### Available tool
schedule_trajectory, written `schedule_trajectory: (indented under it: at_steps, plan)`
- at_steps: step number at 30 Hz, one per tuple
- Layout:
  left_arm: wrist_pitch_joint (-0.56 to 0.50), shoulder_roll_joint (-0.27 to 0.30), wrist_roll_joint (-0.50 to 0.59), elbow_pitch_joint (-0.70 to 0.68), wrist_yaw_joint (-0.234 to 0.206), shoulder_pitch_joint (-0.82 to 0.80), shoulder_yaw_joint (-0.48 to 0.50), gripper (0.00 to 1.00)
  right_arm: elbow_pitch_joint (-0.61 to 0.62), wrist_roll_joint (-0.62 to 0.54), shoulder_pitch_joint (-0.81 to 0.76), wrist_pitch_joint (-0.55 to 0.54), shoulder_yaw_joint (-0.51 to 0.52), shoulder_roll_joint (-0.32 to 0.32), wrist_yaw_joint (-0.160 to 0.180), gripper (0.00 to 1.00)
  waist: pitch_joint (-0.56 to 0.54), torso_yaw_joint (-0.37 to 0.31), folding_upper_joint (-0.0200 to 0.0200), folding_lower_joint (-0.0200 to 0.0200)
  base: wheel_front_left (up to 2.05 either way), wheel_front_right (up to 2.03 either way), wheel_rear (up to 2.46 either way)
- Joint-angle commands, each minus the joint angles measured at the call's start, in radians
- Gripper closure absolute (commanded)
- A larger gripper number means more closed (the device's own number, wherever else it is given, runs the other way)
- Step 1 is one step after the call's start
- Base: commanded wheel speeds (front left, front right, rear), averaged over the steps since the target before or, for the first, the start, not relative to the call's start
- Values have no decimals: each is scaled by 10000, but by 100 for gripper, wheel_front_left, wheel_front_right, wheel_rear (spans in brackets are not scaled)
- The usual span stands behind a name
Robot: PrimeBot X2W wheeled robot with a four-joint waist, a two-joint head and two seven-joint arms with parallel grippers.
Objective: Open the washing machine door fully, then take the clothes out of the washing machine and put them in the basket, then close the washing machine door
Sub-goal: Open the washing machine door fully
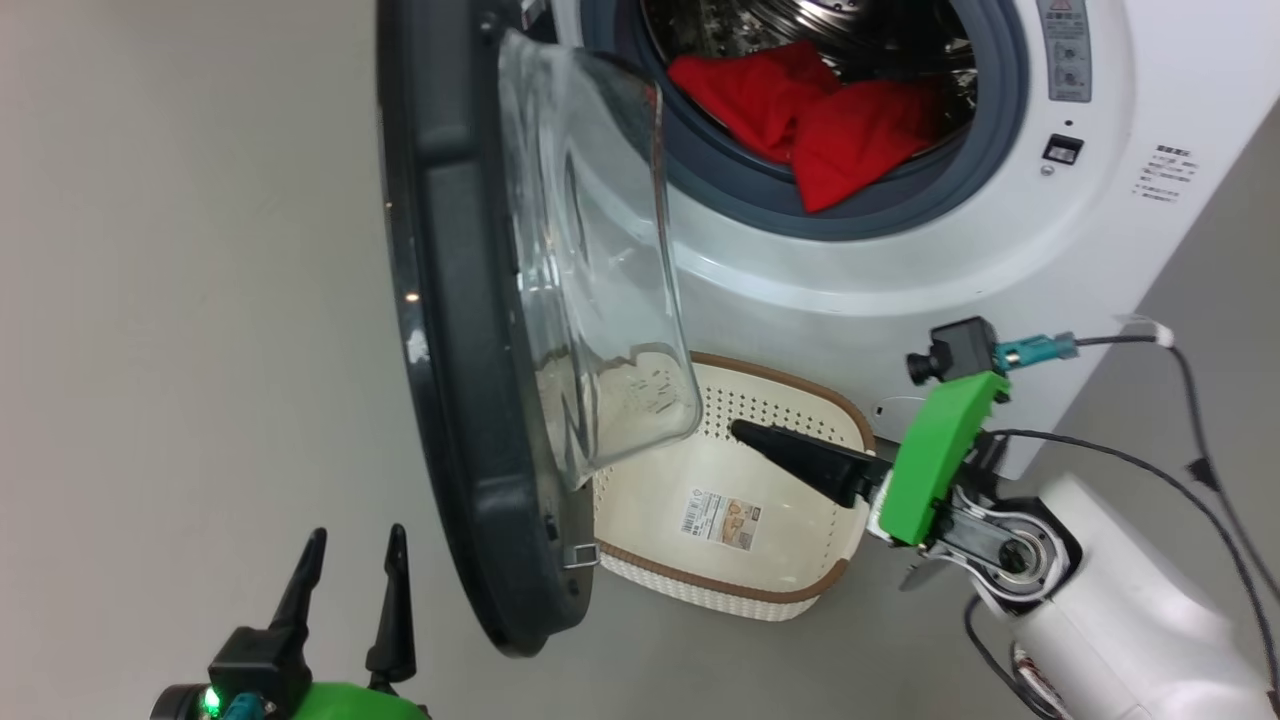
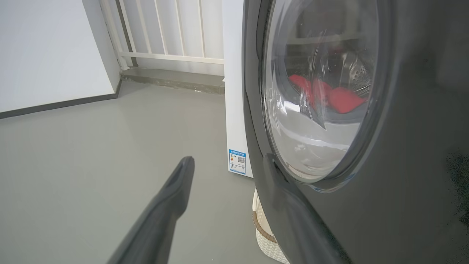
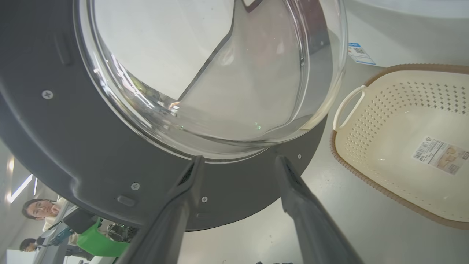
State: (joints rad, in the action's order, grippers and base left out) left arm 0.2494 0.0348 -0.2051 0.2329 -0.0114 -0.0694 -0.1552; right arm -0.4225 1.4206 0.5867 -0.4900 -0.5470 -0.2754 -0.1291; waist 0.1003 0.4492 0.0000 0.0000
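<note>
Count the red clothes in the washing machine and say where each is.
2: one of the clothes lies left in the drum, the other right of it, hanging over the gasket. More may be hidden behind.

bright, even | glare on washing machine door (image 3: 183,95) | edges warped

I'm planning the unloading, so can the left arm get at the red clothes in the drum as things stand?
Probably not directly: the open washing machine door stands between the left pincer and the clothes; it would likely have to go around the door's edge.
</note>
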Motion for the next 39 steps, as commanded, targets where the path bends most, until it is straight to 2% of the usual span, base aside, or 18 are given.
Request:
schedule_trajectory:
  at_steps: [1, 10, 19, 24, 26, 33, 39]
  plan:
    - [124, 154, 89, -224, 93, -266, 417, 0, 212, -416, -180, 533, -270, -205, -16, 0, -7, -172, 0, 0, 0, 0, 0]
    - [124, 154, 220, -212, 143, -123, 725, 0, -373, -1905, -565, 3468, -1496, -1050, -16, 0, -211, -517, 0, 0, 0, 0, 0]
    - [124, 154, 328, -140, 210, 32, 879, 0, -963, -2960, -813, 6805, -2846, -1457, -16, 0, -430, -654, 0, 0, 0, 0, 0]
    - [124, 154, 297, -144, 209, 113, 964, 0, -1157, -3118, -981, 7457, -2735, -1433, -16, 0, -497, -726, 0, 0, 0, 0, 0]
    - [124, 154, 291, -156, 208, 150, 990, 0, -1118, -3520, -1034, 7505, -2160, -1381, -16, 0, -506, -769, 0, 0, 0, 0, 0]
    - [124, 154, 270, -203, 198, 168, 963, 0, -148, -6726, -2162, 7515, 674, -824, -16, 0, -476, -823, 0, 0, 0, 0, 0]
    - [124, 154, 234, -235, 176, 124, 881, 0, 807, -8647, -3069, 7516, 2163, -268, -16, 0, -453, -746, 0, 0, 0, 0, 0]
